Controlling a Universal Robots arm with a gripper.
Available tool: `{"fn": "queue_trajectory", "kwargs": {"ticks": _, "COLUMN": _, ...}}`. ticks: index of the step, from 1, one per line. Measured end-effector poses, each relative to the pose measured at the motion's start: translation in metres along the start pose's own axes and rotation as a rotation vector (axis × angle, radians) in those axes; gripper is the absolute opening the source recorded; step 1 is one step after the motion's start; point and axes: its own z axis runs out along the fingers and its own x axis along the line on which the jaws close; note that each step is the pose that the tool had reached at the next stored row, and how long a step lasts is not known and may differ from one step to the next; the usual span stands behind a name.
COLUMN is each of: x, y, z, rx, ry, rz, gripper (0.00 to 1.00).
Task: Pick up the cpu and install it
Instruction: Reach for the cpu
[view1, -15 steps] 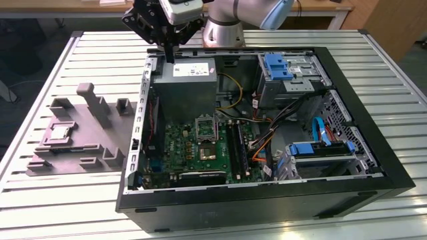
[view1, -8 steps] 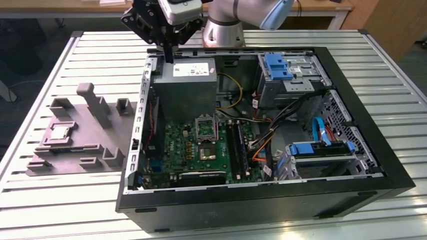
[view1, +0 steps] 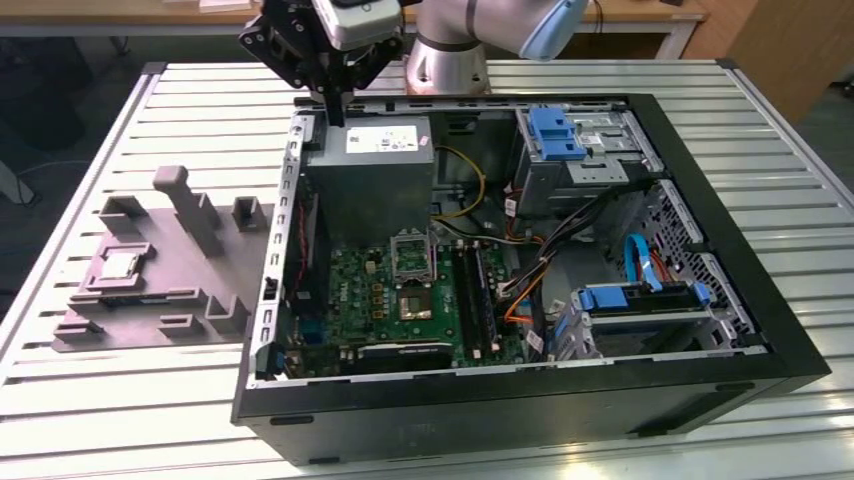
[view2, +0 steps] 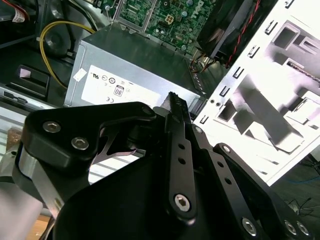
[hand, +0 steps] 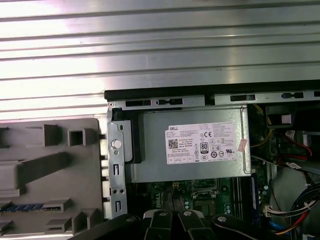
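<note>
The slatted tabletop (view1: 120, 420) carries an open computer case (view1: 534, 400), lying on its side, with a grey plastic fixture (view1: 160, 290) just beside it on the exterior view's left. Inside the case, the power supply (view1: 367, 190) sits at the far end, and the green board's metal-framed socket (view1: 411, 255) lies below it.

The claw (view1: 334, 112) hangs above the power supply's far corner, near the case wall. Its jaws appear closed and hold nothing.

The cpu (view1: 120, 266) rests flat in a recess of the fixture, well apart from the claw.

Assessment: the pick-up step is in hand but no grasp has begun. It calls for open jaws and a square, level descent over the thin chip.
</note>
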Motion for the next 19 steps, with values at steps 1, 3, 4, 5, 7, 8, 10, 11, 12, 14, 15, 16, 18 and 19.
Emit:
{"fn": "queue_trajectory", "kwargs": {"ticks": 1, "x": 0.0003, "y": 0.0000, "z": 0.0000, "rx": 0.0000, "ry": 0.0000, "rz": 0.000, "gripper": 0.11}}
{"fn": "queue_trajectory", "kwargs": {"ticks": 3, "x": 0.0008, "y": -0.0001, "z": 0.0001, "rx": 0.0000, "ry": 0.0000, "rz": 0.000, "gripper": 0.11}}
{"fn": "queue_trajectory", "kwargs": {"ticks": 4, "x": 0.0010, "y": -0.0001, "z": 0.0001, "rx": 0.0000, "ry": 0.0000, "rz": 0.000, "gripper": 0.11}}
{"fn": "queue_trajectory", "kwargs": {"ticks": 5, "x": 0.0012, "y": -0.0001, "z": 0.0001, "rx": 0.0000, "ry": 0.0000, "rz": 0.000, "gripper": 0.11}}
{"fn": "queue_trajectory", "kwargs": {"ticks": 7, "x": 0.0018, "y": -0.0001, "z": 0.0002, "rx": 0.0000, "ry": 0.0000, "rz": 0.000, "gripper": 0.11}}
{"fn": "queue_trajectory", "kwargs": {"ticks": 8, "x": 0.0020, "y": -0.0002, "z": 0.0002, "rx": 0.0000, "ry": 0.0000, "rz": 0.000, "gripper": 0.11}}
{"fn": "queue_trajectory", "kwargs": {"ticks": 10, "x": 0.0026, "y": -0.0002, "z": 0.0002, "rx": 0.0000, "ry": 0.0000, "rz": 0.000, "gripper": 0.11}}
{"fn": "queue_trajectory", "kwargs": {"ticks": 11, "x": 0.0028, "y": -0.0002, "z": 0.0002, "rx": -0.0001, "ry": 0.0000, "rz": 0.000, "gripper": 0.11}}
{"fn": "queue_trajectory", "kwargs": {"ticks": 12, "x": 0.0031, "y": -0.0002, "z": 0.0002, "rx": 0.0000, "ry": 0.0000, "rz": 0.000, "gripper": 0.11}}
{"fn": "queue_trajectory", "kwargs": {"ticks": 14, "x": 0.0034, "y": -0.0003, "z": 0.0002, "rx": 0.0000, "ry": 0.0001, "rz": 0.000, "gripper": 0.11}}
{"fn": "queue_trajectory", "kwargs": {"ticks": 15, "x": 0.0036, "y": -0.0003, "z": 0.0003, "rx": 0.0000, "ry": 0.0000, "rz": 0.000, "gripper": 0.11}}
{"fn": "queue_trajectory", "kwargs": {"ticks": 16, "x": 0.0038, "y": -0.0003, "z": 0.0003, "rx": 0.0000, "ry": 0.0000, "rz": 0.000, "gripper": 0.11}}
{"fn": "queue_trajectory", "kwargs": {"ticks": 18, "x": 0.0041, "y": -0.0003, "z": 0.0003, "rx": 0.0000, "ry": 0.0000, "rz": 0.000, "gripper": 0.11}}
{"fn": "queue_trajectory", "kwargs": {"ticks": 19, "x": 0.0042, "y": -0.0003, "z": 0.0003, "rx": 0.0000, "ry": 0.0000, "rz": 0.000, "gripper": 0.11}}
